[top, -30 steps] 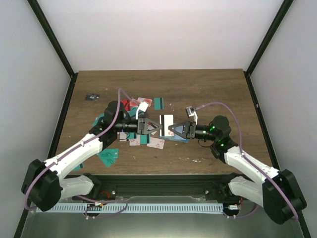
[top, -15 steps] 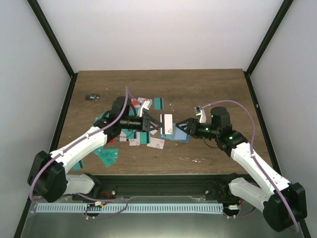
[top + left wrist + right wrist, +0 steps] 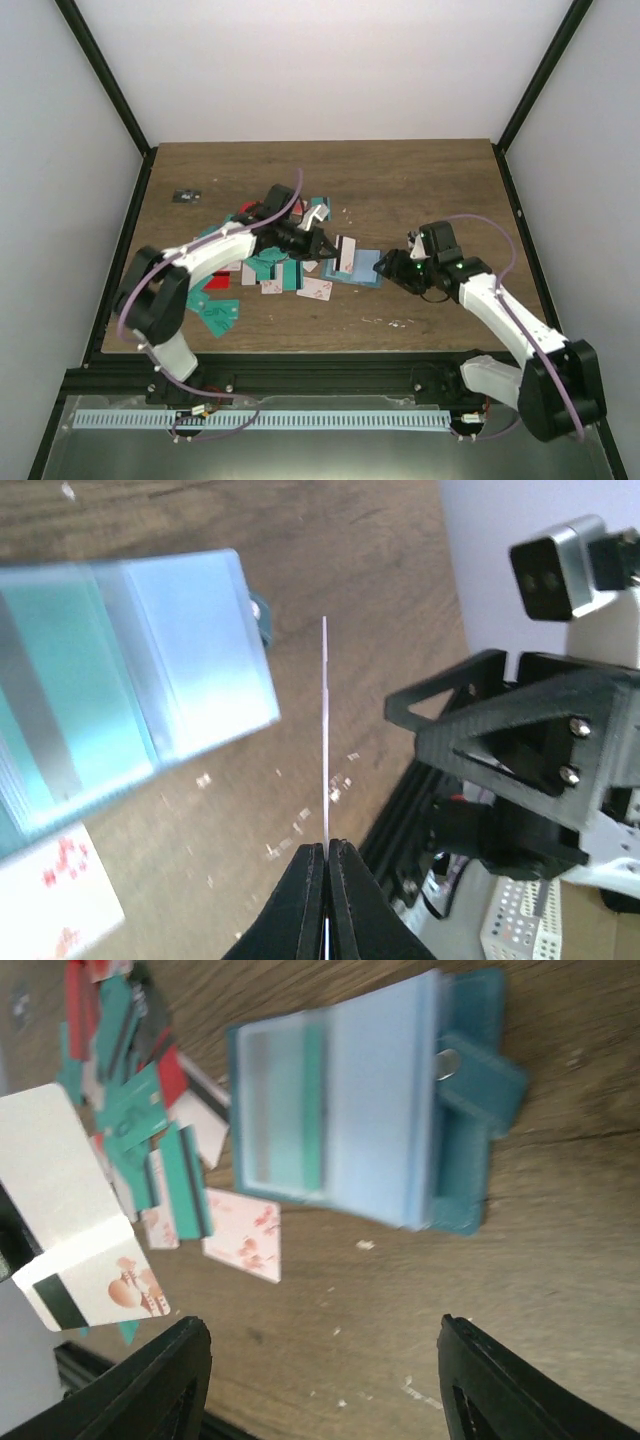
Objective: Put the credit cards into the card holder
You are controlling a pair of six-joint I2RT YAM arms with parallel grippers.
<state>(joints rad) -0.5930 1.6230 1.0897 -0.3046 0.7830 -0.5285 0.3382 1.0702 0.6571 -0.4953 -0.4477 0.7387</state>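
My left gripper (image 3: 328,247) is shut on a white-pink credit card (image 3: 346,255), held off the table over the left edge of the card holder (image 3: 364,270). The left wrist view shows that card (image 3: 325,730) edge-on between shut fingers (image 3: 345,880). The blue-teal card holder (image 3: 370,1110) lies open on the table, with a teal card in a light pocket. My right gripper (image 3: 320,1380) stands open and empty just right of the holder, seen also as the right gripper (image 3: 388,268) from above. Several more credit cards (image 3: 268,268) lie in a heap to the left.
A small dark object (image 3: 185,195) lies at the back left of the wooden table (image 3: 430,190). A loose white-pink card (image 3: 243,1235) rests on the table just in front of the holder. Black frame rails (image 3: 330,358) run along the near edge.
My right gripper let go of the white-pink card, opened and drew back to the right. My left arm kept the card and lowered it toward the holder.
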